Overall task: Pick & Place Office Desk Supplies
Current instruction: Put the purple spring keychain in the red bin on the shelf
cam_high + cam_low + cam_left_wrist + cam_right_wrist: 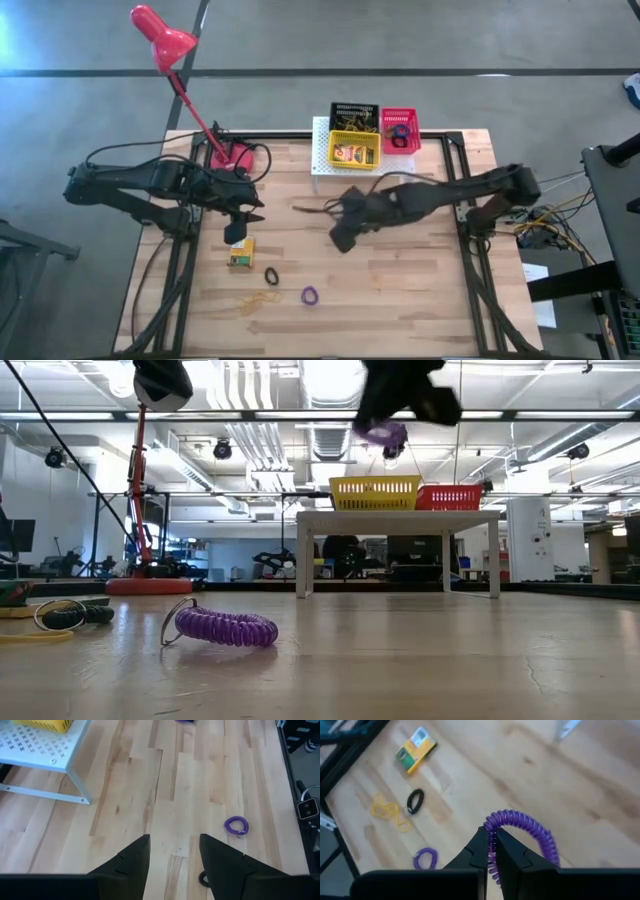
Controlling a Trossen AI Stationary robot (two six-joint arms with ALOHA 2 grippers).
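1. While the right gripper (491, 851) hangs above the middle of the desk (400, 290), its fingers are clenched on a purple coiled ring (520, 827), which loops out in an arc beyond the fingertips, clear of the wood.
2. In the low view the same ring (381, 433) dangles under the dark gripper (400, 390), high above the desk surface.
3. The left gripper (240, 222) hovers over the left part of the desk, its fingers (131, 865) parted and grasping nothing.
4. A yellow-green card box (240, 252) lies flat on the desk just near of the left gripper.
5. A black ring (271, 274) lies to the right of the box, and a second purple ring (310, 295) lies farther right and nearer the front edge.
6. Thin yellow rubber bands (255, 300) lie tangled near the front edge, left of the second purple ring.
7. A white perforated stand (322, 160) sits at the far edge of the desk and carries three trays.
8. The yellow tray (355, 150) stands at the near side of the stand, the black tray (354, 114) behind it, and the red tray (401, 130) to their right.
9. A red desk lamp (160, 35) rises from its base at the far left corner of the desk.
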